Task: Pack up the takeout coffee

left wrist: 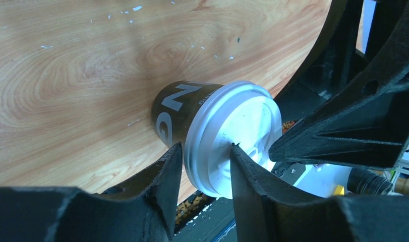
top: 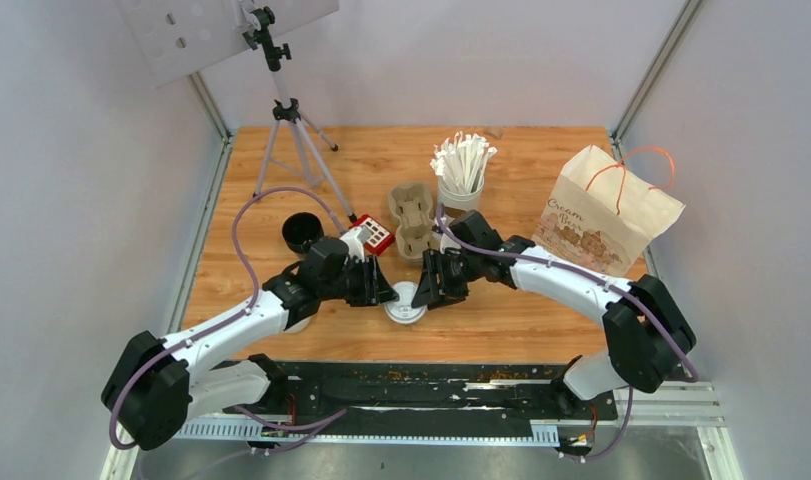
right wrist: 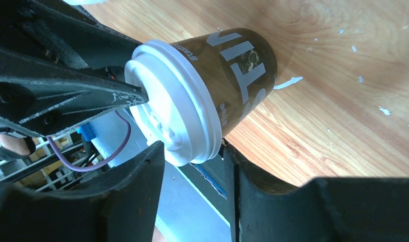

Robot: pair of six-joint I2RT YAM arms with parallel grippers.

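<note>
Left wrist view is showing the left gripper [left wrist: 206, 151] sitting part-way closed, its black fingers straddling the rim of a flat round white lid [left wrist: 242, 121]. Whether they are clamping it I cannot tell. The right gripper [right wrist: 192, 154] is meeting the same lid from the other side, its jaws also half closed about the rim, and its grip is equally unclear. The lid is capping a small dark brown disposable cup [left wrist: 174, 113], which is standing on the light wooden table [top: 501, 330] near its front edge, between the two grippers. Large white letters are running round the cup, but they are not reading as a whole word. White flecks are lying on the wood. Just behind the cup, a beige pulp cup tray [top: 413, 215] is lying beside a small red and white device [top: 374, 234]. A second dark cup [top: 302, 232], its mouth open, is standing to the left. A white cup [top: 459, 195] to the right of the tray is holding paper-wrapped sticks [top: 463, 160]. A cream paper bag with orange handles [top: 601, 215] is standing at the right, its script seeming to begin with "Cream". A tripod [top: 286, 120] is standing at the back, and pale walls [top: 81, 150] are enclosing the table.
</note>
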